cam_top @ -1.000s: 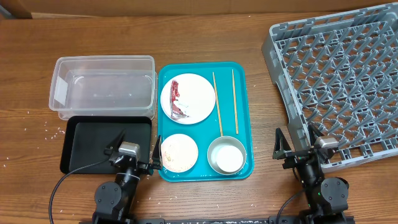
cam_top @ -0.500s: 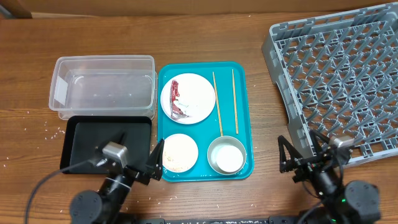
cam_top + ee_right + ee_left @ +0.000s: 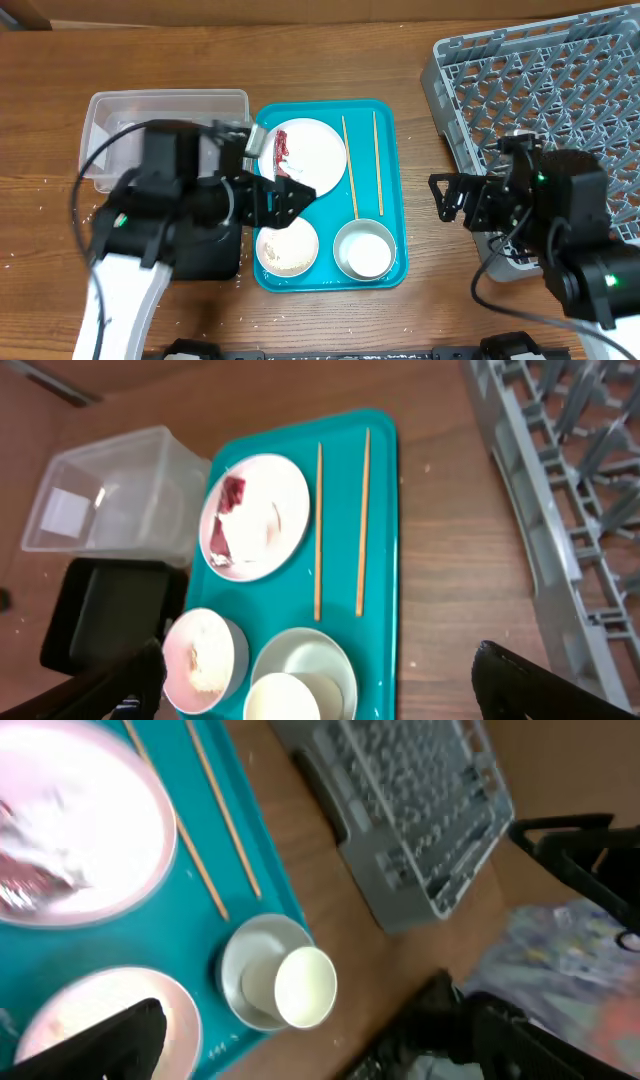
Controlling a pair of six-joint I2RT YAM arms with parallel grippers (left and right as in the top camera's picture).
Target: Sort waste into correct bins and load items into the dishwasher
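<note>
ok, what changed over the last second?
Both arms swung forward from the near table edge. The left hand is now over the teal tray, just below the plate; the right hand is between tray and rack. Both open, nothing grasped. Plate, wrapper, chopsticks and bowls unmoved.

Staged robot test bench, wooden table [image 3: 416,150], cardboard backdrop [image 3: 300,9], grey dish rack [image 3: 560,90], teal serving tray [image 3: 362,160]
</note>
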